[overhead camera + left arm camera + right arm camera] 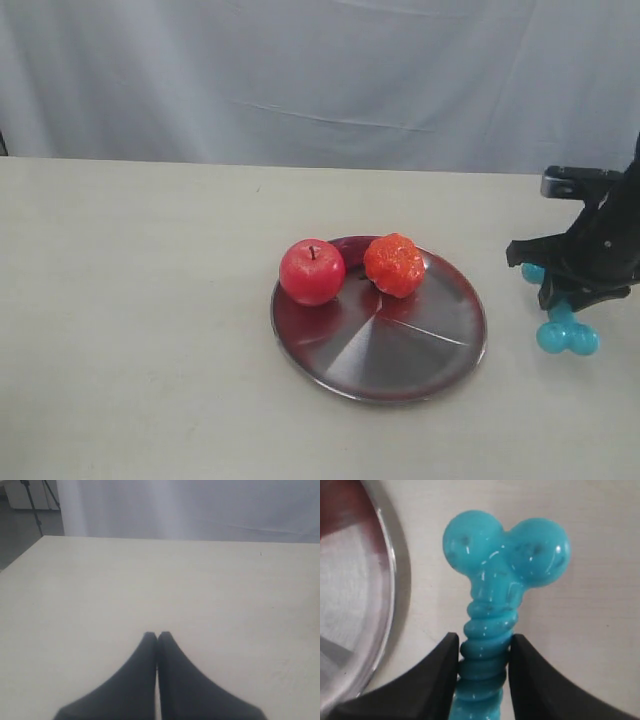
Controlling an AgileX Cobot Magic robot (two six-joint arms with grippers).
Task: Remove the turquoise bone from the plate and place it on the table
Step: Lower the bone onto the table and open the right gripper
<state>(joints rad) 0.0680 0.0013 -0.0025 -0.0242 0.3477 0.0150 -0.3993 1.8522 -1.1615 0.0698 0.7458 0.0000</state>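
The turquoise bone (567,335) is off the plate, to its right, low at the table (140,300); whether it rests on the surface I cannot tell. My right gripper (562,300) is shut on its ribbed shaft. In the right wrist view the bone (505,555) sticks out beyond my right gripper (484,642), both black fingers pressing the ribs, its double-lobed end over pale tabletop. The round metal plate (410,350) with its reddish sheen sits mid-table; its rim (385,580) shows beside the bone. My left gripper (158,635) is shut on nothing above bare table and does not show in the exterior view.
A red apple (312,271) and a red-orange bumpy fruit (394,265) stand on the far half of the plate. A pale curtain (320,70) hangs behind the table's back edge. Bare tabletop stretches left of the plate and in front of it.
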